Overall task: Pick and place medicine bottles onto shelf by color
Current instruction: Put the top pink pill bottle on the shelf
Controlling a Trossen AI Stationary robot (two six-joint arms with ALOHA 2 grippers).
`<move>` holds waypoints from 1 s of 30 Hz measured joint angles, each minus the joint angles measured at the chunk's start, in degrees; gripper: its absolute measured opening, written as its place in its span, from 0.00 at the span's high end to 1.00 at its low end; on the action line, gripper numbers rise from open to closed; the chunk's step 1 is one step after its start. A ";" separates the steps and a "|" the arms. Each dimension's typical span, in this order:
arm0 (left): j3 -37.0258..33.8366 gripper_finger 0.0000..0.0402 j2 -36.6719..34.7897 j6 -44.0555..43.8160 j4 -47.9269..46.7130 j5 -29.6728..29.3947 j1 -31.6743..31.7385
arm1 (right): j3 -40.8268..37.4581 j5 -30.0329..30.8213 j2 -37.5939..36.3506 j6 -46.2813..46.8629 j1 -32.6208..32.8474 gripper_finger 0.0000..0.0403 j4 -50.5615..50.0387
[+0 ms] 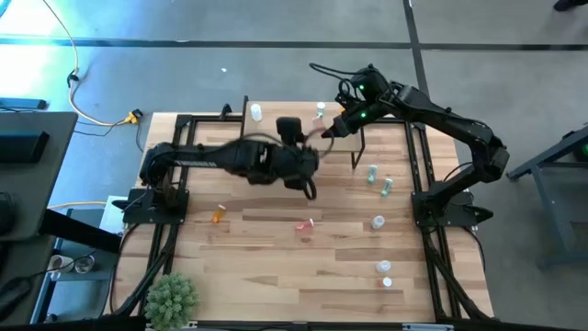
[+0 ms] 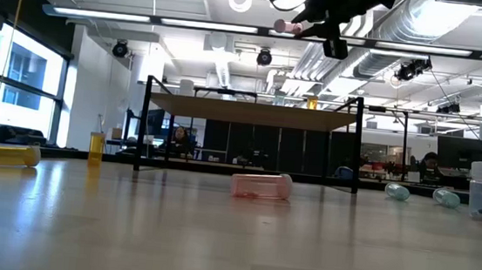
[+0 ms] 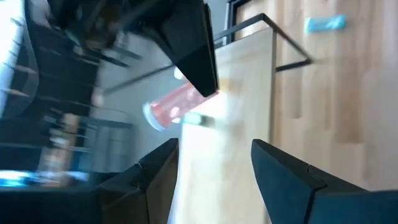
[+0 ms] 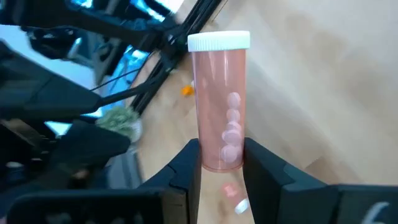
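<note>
My right gripper [image 4: 222, 155] is shut on a pink medicine bottle [image 4: 221, 99] with a white cap, high above the shelf [image 2: 256, 113], a light board on black legs at the table's far middle. In the low view the bottle [image 2: 284, 25] shows near the top. My left gripper [image 3: 214, 168] stands open and empty just short of the right one, facing that bottle [image 3: 177, 106]. Another pink bottle [image 2: 261, 185] lies on its side on the table in front of the shelf. Orange bottles [image 2: 3, 155] lie at the left; green ones [image 1: 372, 172] and white ones [image 1: 378, 222] are at the right. My right gripper pinches the pink bottle's bottom end [image 4: 222, 163] between its two fingers. The bottle sticks out forward past the fingertips, in line with them, its white cap [image 4: 219, 41] at the free end. It is lifted clear, well above the shelf and table.
A green spiky plant [image 1: 172, 296] stands at the near left corner. A white bottle [image 1: 256, 112] stands by the far edge. Black frame rails [image 1: 424, 198] run along both sides of the table. The near middle of the tabletop is bare wood.
</note>
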 joint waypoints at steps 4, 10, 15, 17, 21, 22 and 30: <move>0.00 0.53 -1.40 -6.23 -1.40 8.65 4.89 | 0.00 3.88 0.00 -4.23 -1.22 0.79 1.13; 0.00 0.53 -3.60 -7.65 -2.64 16.27 12.36 | 0.00 6.95 0.00 -9.38 -2.51 0.79 5.54; 0.00 0.53 -5.15 -6.37 -2.65 24.25 18.56 | 0.00 9.60 0.00 -14.99 -2.87 0.79 10.01; 0.00 0.53 -5.75 -6.20 -2.64 28.71 21.20 | 0.00 10.40 0.14 -17.84 -2.86 0.79 11.80; 0.00 0.53 -6.24 -5.60 -2.67 38.80 26.53 | 0.00 12.06 1.35 -22.54 -2.77 0.79 15.84; 0.00 0.53 -6.37 -5.24 -2.65 41.32 27.70 | 0.00 12.15 1.83 -23.70 -2.60 0.79 16.89; 0.02 0.53 -6.49 -4.63 -4.57 52.43 35.68 | 0.00 13.92 6.17 -28.39 -0.90 0.79 23.06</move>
